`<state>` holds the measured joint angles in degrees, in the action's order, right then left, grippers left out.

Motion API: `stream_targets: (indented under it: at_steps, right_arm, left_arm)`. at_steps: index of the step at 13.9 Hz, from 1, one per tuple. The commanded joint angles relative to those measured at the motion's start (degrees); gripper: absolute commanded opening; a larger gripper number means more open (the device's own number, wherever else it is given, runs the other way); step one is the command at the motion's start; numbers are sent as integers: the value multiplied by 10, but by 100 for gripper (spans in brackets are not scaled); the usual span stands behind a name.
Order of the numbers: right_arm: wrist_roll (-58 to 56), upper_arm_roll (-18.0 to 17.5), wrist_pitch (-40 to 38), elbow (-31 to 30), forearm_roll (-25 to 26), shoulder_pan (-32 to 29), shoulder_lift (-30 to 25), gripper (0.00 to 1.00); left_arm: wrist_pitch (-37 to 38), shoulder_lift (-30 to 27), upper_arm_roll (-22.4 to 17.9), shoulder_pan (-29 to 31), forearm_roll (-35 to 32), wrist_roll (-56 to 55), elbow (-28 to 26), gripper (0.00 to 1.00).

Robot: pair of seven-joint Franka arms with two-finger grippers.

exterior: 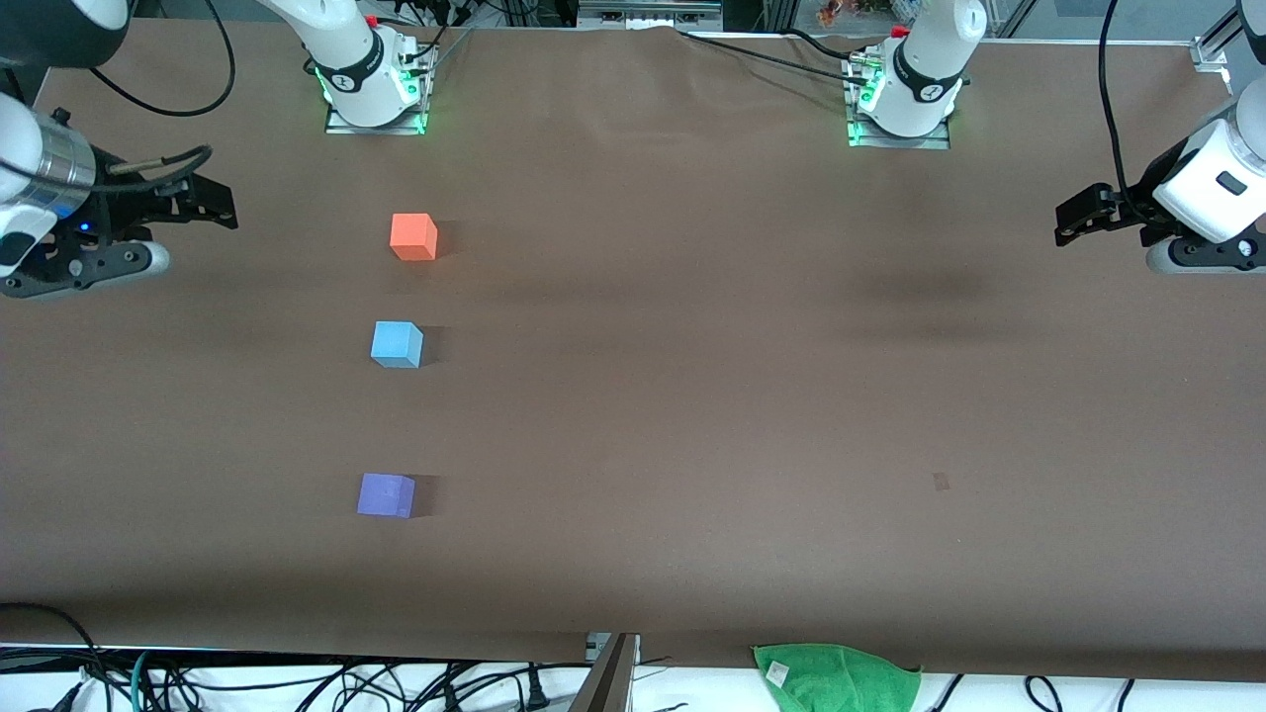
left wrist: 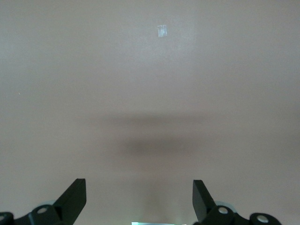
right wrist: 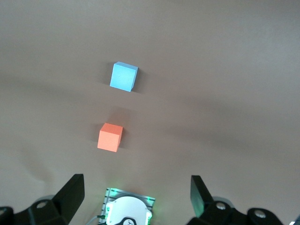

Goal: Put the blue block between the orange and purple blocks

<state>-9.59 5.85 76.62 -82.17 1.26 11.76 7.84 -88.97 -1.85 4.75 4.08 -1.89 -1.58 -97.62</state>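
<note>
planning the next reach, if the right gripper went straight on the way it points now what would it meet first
Probably bare table. The right gripper, open and empty, points down at the brown surface near the right arm's end. In its wrist view the orange block lies closest to that line, the blue block past it, though depth is unclear.

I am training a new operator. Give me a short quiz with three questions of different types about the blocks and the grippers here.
1. True or false: the blue block lies between the orange block and the purple block.
2. Which block is nearest to the front camera? A) orange B) blue C) purple
3. Fill in: the left gripper and the right gripper are both ____.

Key: 1 true; 2 C; 3 open, holding nothing.
</note>
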Motion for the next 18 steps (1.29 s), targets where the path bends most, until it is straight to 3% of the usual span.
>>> stream_targets:
  at_steps: [1, 5, 11, 18]
  right_arm:
    - [-4, -26, 7, -4, 10, -40, -25, 100]
    - [-8, -27, 24, -7, 9, -70, -56, 100]
    - [48, -56, 20, -12, 10, -78, -59, 100]
    - [43, -50, 20, -3, 12, -76, -42, 100]
  left_arm:
    - [13, 6, 2, 1, 3, 0, 16, 100]
    - [13, 6, 2, 1, 3, 0, 16, 100]
    - [13, 6, 2, 1, 3, 0, 16, 100]
    - [13, 6, 2, 1, 3, 0, 16, 100]
